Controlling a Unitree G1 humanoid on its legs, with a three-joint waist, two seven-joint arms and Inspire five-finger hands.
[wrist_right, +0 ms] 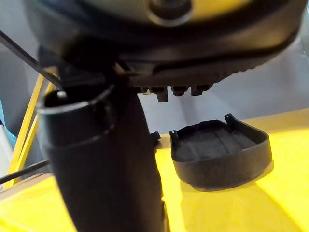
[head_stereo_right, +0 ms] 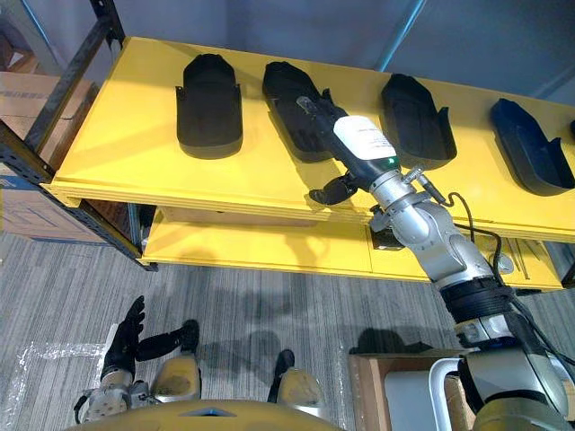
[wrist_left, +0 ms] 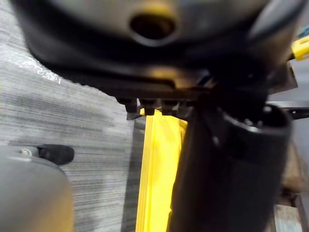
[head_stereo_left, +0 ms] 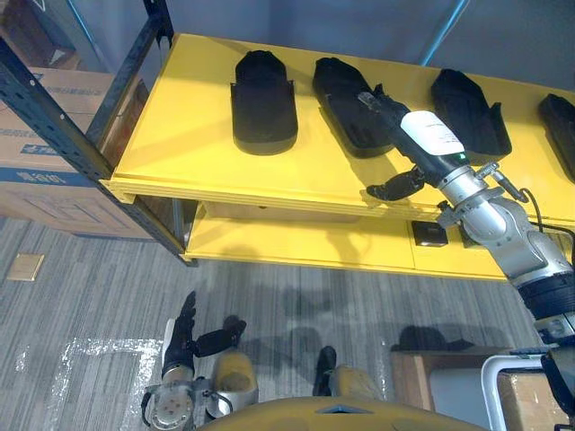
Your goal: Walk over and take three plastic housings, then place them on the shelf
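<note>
Several black plastic housings lie in a row on the yellow shelf (head_stereo_left: 180, 135). My right hand (head_stereo_left: 429, 136) reaches over the front edge. Its straight fingers (head_stereo_left: 375, 101) hover above the second housing (head_stereo_left: 341, 85), and the thumb (head_stereo_left: 395, 186) sticks out over the shelf's front edge, so the hand is open. The first housing (head_stereo_left: 263, 99) lies free to its left and also shows past the hand in the right wrist view (wrist_right: 219, 159). Two more housings (head_stereo_left: 469, 112) (head_stereo_left: 561, 126) lie to the right. My left hand (head_stereo_left: 184, 337) hangs low over the carpet, open and holding nothing.
A dark metal upright (head_stereo_left: 63, 135) frames the shelf's left end, with cardboard boxes (head_stereo_left: 40, 184) behind it. A lower yellow shelf (head_stereo_left: 296, 242) sits beneath. A brown box with a white frame (head_stereo_left: 467, 386) stands on the floor at the lower right.
</note>
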